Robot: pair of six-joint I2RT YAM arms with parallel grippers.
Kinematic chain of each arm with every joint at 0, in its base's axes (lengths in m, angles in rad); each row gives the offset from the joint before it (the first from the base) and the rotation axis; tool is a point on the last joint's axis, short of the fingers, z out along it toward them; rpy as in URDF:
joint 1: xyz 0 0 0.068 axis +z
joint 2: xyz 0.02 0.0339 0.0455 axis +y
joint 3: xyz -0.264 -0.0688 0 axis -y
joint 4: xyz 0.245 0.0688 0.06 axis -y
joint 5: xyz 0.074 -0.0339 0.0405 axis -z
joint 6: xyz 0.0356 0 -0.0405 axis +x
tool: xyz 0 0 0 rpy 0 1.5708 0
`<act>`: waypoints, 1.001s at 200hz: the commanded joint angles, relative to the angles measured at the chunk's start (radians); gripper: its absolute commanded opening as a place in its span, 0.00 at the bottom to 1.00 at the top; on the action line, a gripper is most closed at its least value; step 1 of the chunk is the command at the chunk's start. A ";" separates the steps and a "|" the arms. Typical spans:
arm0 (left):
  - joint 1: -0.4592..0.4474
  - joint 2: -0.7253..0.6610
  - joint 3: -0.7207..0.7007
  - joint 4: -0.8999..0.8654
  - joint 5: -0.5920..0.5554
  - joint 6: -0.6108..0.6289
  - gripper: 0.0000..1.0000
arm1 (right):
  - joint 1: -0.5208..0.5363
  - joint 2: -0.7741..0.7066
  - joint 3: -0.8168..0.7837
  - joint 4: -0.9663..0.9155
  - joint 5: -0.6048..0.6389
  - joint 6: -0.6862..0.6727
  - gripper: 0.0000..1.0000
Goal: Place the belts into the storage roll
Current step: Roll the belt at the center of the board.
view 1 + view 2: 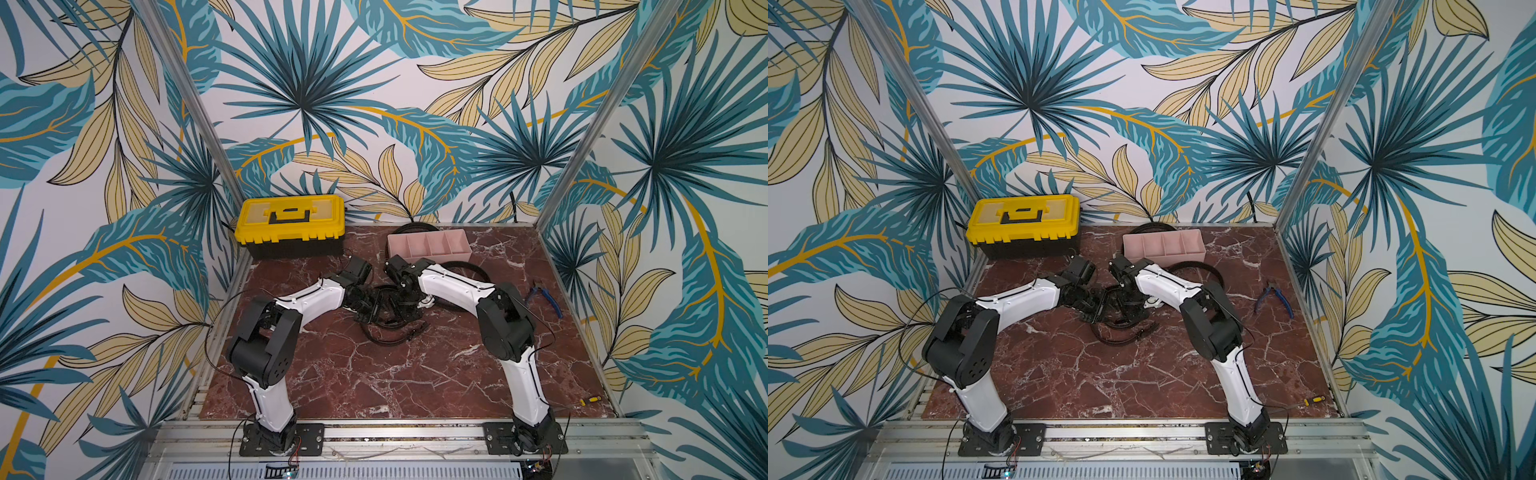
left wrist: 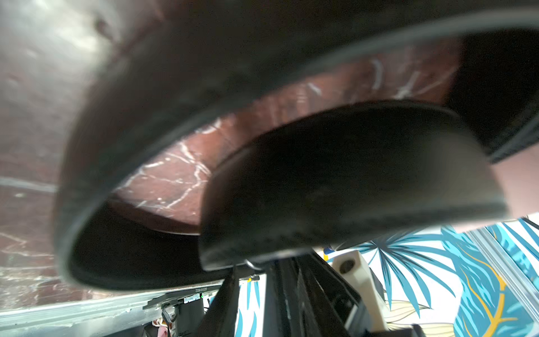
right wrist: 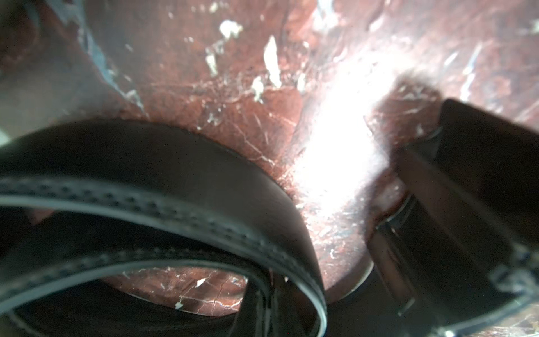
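Observation:
A loose black belt lies in open loops on the marble mid-table, and both arms reach down into it. My left gripper sits on the loops' left side. In the left wrist view its jaws are partly closed, with the strap's edge at their tips. My right gripper is shut on a strap of the same belt. A second belt curls around the storage roll, the pale pink divided tray at the back, whose compartments hold nothing.
A yellow-and-black toolbox stands closed at the back left. Blue-handled pliers lie near the right edge, and a small screwdriver lies at the front right corner. Aluminium frame posts and patterned walls enclose the table.

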 commanded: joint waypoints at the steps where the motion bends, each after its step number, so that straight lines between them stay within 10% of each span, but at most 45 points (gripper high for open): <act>1: -0.011 -0.002 -0.024 -0.032 -0.004 -0.062 0.36 | 0.005 0.024 -0.055 -0.036 0.017 0.034 0.00; 74: -0.034 0.036 0.012 -0.032 -0.061 -0.125 0.35 | 0.014 -0.005 -0.141 0.104 0.034 0.111 0.00; 200: -0.037 0.128 0.105 -0.033 -0.072 -0.054 0.00 | 0.016 -0.004 -0.147 0.162 0.020 0.028 0.00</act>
